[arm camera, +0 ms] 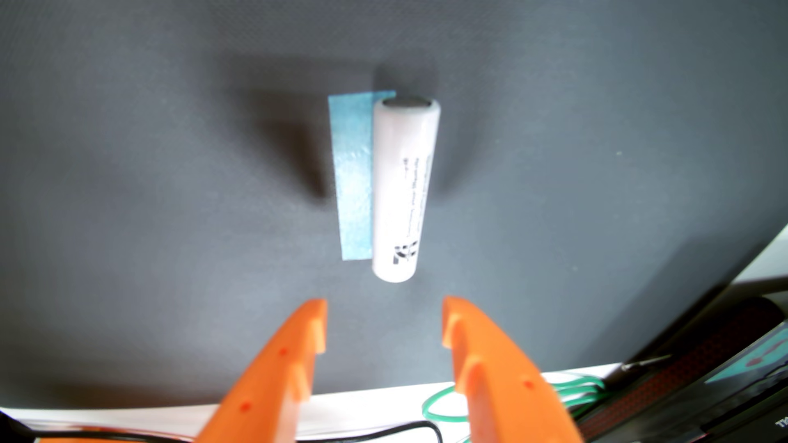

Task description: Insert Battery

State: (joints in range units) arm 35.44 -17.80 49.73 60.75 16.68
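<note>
While the tool (383,321) gapes empty, the white battery (404,187) hides part of what seems blue tape (353,174).

Wrist view. The white battery (404,187) is lying on the dark mat (128,170) and carrying the only print worth noting. A dark logo-like mark is sitting near its lower end, shape unclear, no letters coming through. Lines of small grey text are running lengthwise up the casing above that mark; blur is keeping every word illegible. At the bottom right corner, a black object (759,409) is showing white letters at the frame edge, possibly "TY", cut off and not readable with certainty. Nothing else in view is bearing writing, numbers or signs.
</note>
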